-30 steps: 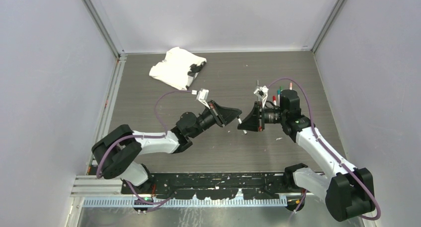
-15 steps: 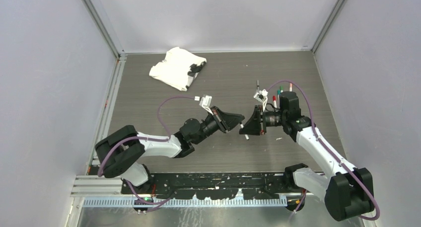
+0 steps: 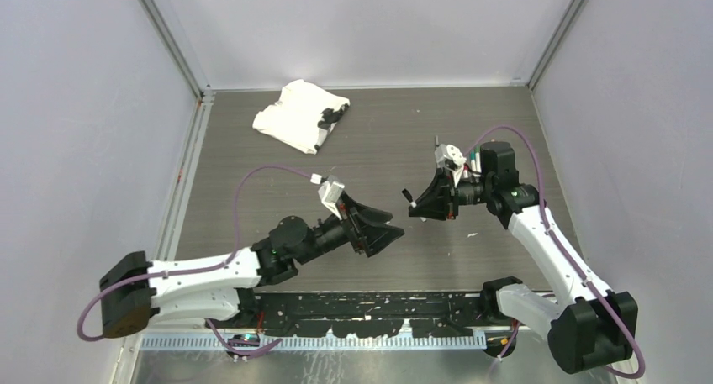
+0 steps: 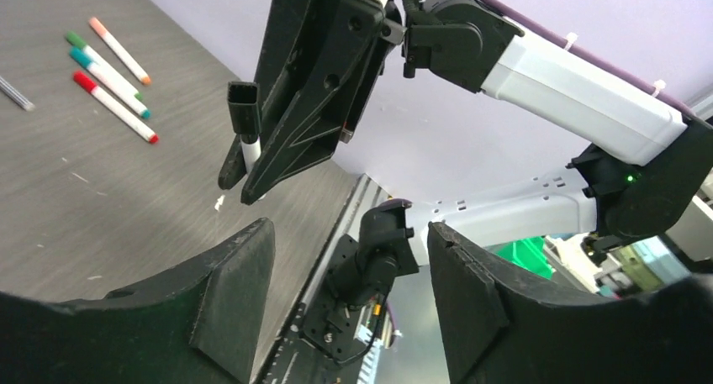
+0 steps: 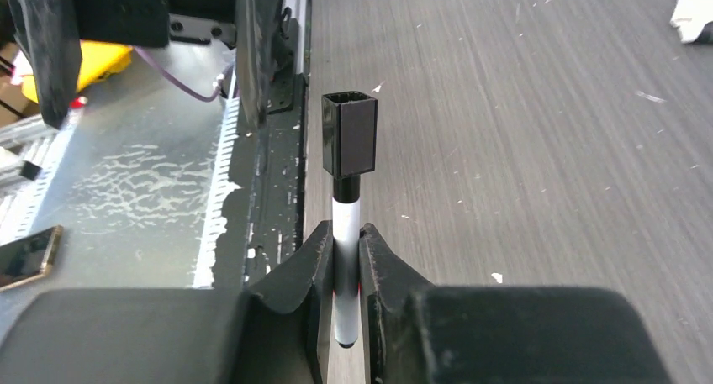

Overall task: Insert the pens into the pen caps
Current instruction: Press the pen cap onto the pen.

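My right gripper (image 5: 346, 249) is shut on a white pen (image 5: 345, 220) held upright above the table. A black pen cap (image 5: 350, 135) sits on the pen's upper end. In the left wrist view the same capped pen (image 4: 250, 151) hangs in the right gripper's fingers. My left gripper (image 4: 349, 233) stands open and empty, a short way below and left of it (image 3: 388, 227). Several white pens with salmon (image 4: 118, 50), teal (image 4: 109, 83) and red (image 4: 113, 107) ends lie side by side on the table. One end of a slim grey pen (image 4: 15, 92) shows beside them.
A crumpled white cloth (image 3: 298, 115) with a dark item on it lies at the back left of the grey table (image 3: 252, 174). Small white flecks dot the surface. The black base rail (image 3: 361, 304) runs along the near edge.
My left gripper has opened and drawn back toward the near left, letting go of the black cap, which stays on the pen. The right gripper has risen slightly and turned with the pen.
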`<act>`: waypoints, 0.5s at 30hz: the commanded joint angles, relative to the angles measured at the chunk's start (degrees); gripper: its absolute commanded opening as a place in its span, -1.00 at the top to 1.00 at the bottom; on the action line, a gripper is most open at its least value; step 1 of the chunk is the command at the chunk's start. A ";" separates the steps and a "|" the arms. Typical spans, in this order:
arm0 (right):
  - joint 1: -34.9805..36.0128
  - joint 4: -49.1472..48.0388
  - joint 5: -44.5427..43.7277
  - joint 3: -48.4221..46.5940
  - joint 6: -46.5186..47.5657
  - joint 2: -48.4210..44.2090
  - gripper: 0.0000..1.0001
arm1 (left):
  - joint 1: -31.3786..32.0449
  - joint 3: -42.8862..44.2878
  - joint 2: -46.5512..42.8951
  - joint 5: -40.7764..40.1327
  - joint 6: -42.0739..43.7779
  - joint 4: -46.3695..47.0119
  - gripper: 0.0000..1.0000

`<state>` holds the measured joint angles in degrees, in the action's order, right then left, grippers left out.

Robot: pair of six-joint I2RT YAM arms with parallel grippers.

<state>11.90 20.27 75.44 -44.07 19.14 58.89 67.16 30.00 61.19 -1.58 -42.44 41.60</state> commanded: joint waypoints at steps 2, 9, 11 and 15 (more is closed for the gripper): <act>-0.29 14.92 -1.80 -5.83 17.96 -0.65 0.98 | 0.17 -3.17 -10.16 -1.01 10.08 -8.92 -0.41; -1.10 18.57 -2.11 -6.64 21.69 -1.33 0.98 | 0.08 -8.70 -16.83 -2.25 13.48 -9.09 -0.48; -1.46 18.65 -2.05 -6.56 22.00 -1.23 0.98 | 0.08 -10.39 -17.18 -3.14 13.77 -7.65 -0.50; -2.33 18.32 -3.11 -6.15 22.48 -0.66 0.97 | 0.08 -13.19 -17.71 -6.45 13.96 -6.25 -0.56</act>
<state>10.41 38.06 72.97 -48.75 38.98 58.85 67.22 18.61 44.62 -3.90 -30.74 33.12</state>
